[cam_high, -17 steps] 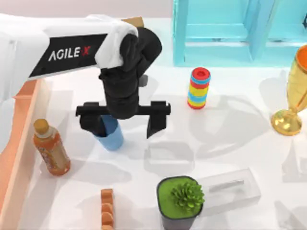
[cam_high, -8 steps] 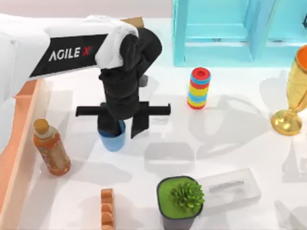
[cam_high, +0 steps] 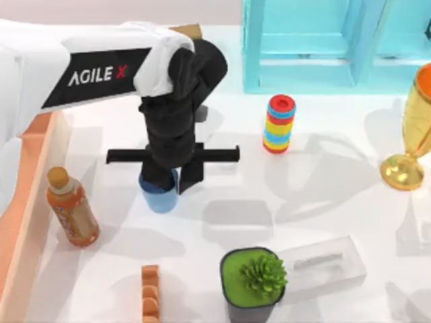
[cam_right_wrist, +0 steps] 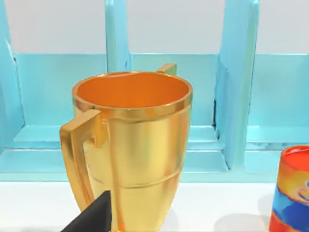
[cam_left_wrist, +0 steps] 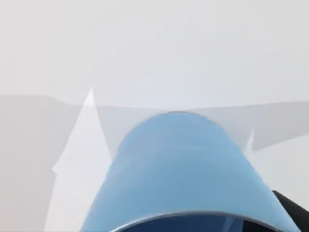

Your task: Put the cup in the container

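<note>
1. The left gripper [cam_high: 170, 180] hangs left of centre in the top view, its jaws narrowed around the blue cup [cam_high: 160, 196].
2. The cup stands upright on the white tabletop [cam_high: 323, 208]; the left wrist view shows its wall [cam_left_wrist: 183, 169] close up.
3. The orange container [cam_high: 30, 195] lies along the left edge, apart from the cup.
4. An orange bottle [cam_high: 71, 208] stands between them.
5. The right wrist view faces a golden goblet [cam_right_wrist: 130, 145]; whether the right arm's jaws are wide or narrow cannot be told.

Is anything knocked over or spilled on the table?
Nothing looks knocked over or spilled. The cup stands upright with the left gripper closed on it. The orange bottle, the ring stack, the golden goblet and the potted plant all stand up straight too.
</note>
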{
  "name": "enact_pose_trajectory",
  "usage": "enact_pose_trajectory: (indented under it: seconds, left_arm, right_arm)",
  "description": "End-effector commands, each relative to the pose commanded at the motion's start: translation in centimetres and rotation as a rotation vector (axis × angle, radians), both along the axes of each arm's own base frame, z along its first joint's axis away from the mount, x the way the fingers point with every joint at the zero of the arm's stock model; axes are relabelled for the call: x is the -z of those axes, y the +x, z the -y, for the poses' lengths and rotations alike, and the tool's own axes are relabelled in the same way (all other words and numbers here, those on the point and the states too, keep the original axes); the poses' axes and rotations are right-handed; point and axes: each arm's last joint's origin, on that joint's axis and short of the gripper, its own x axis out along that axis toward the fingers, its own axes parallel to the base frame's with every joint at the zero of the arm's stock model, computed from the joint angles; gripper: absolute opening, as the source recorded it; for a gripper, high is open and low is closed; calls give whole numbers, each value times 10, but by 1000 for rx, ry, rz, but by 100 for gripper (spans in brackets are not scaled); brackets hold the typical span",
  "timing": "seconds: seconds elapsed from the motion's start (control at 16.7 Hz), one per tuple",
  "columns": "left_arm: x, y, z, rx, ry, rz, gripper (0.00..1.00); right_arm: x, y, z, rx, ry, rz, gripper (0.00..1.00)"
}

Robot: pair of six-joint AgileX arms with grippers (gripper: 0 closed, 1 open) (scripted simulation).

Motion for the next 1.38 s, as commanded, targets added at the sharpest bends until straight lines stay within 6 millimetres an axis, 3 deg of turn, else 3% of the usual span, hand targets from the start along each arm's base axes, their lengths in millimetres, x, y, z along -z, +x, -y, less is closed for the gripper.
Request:
enact_pose_trajectory:
  seconds: [0.18,0.36,0.54,0.66,1.02,1.2,1.38]
  left_arm:
    - [-2,1,-1,0,-3,3,0]
    - [-29,17,-23,0,-41,44,0]
    - [-76,33,-80,4,-66,99,0]
    - [-101,30,-123,15,-52,99,0]
    - [-130,-10,-241,8,4,-17,0]
    - [-139,-25,-274,0,5,-11,0]
    - [-143,-28,-279,0,5,0,0]
  right_arm:
    - [0,0,0,0,0,0,100]
    - [0,0,0,0,0,0,100]
    - [0,0,0,0,0,0,100]
    - [0,0,0,0,0,0,100]
    - [0,0,0,0,0,0,100]
    - [0,0,0,0,0,0,100]
    - [0,0,0,0,0,0,100]
